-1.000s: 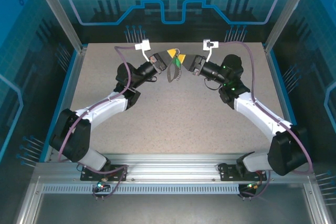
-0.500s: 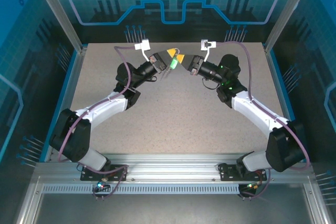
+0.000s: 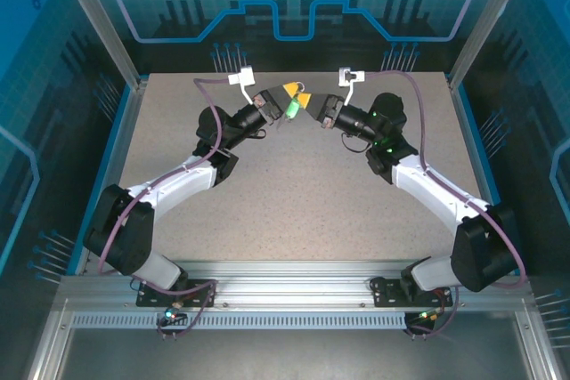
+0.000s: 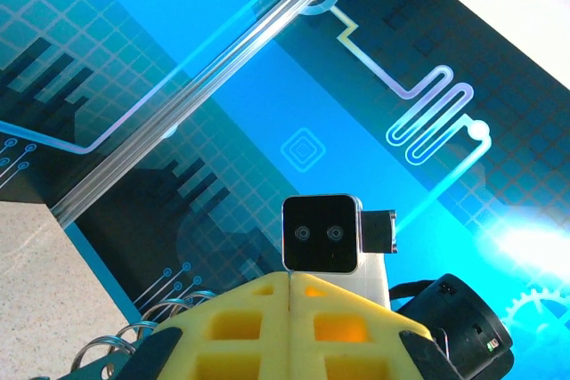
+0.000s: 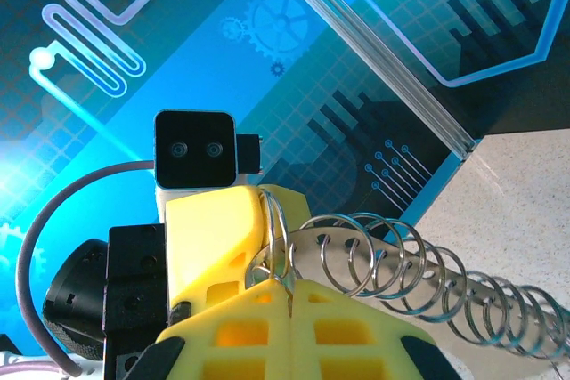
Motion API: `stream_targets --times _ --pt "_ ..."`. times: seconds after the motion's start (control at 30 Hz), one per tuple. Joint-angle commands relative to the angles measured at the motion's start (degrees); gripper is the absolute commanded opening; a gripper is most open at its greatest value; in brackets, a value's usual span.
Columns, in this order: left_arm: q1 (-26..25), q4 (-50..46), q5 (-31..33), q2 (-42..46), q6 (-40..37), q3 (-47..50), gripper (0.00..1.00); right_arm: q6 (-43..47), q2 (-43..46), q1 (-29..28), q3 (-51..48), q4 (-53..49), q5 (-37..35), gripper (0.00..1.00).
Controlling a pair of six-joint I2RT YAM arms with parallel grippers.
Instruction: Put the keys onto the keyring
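Item: key [image 3: 292, 109], green-headed. It is held off the table [image 3: 294, 211] at the far middle, just beneath the meeting tips of both grippers.

Change from a second ago: the right gripper [image 3: 305, 99] is now brought in closer to the left gripper [image 3: 290, 90]. Its yellow fingers, parted before, are now pressed together. The dark loop then hanging below is no longer made out.

Left fingers: closed flat. What the left pair grips is the keyring; what the right pair grips cannot be told.

Orientation: the key's axis is too small to be read.

Keyring: its silvery coil [image 5: 499, 304] is stretched from the right fingertips down to the right.
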State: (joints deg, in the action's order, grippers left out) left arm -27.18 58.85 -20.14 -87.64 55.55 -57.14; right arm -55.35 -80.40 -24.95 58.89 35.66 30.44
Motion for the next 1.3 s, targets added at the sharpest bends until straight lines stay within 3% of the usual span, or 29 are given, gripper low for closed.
stream_targets --times 0.0,0.6,1.03,1.27 --pt "-0.5 3.03 -0.51 1.5 -0.62 -0.73 0.0 -0.01 -1.37 -1.58 0.81 1.95 0.33 0.0" --pt "-0.51 4.08 0.15 1.77 -0.55 0.71 0.0 -1.33 -3.42 -3.53 1.92 5.44 0.11 0.0" --pt "-1.55 17.13 8.24 0.02 8.87 4.14 0.0 -1.82 -1.6 -2.99 0.35 6.47 -0.55 0.0" --pt "-2.43 17.84 8.79 -0.52 9.46 3.36 0.0 -2.57 -2.33 -4.02 1.44 7.39 -0.27 0.0"
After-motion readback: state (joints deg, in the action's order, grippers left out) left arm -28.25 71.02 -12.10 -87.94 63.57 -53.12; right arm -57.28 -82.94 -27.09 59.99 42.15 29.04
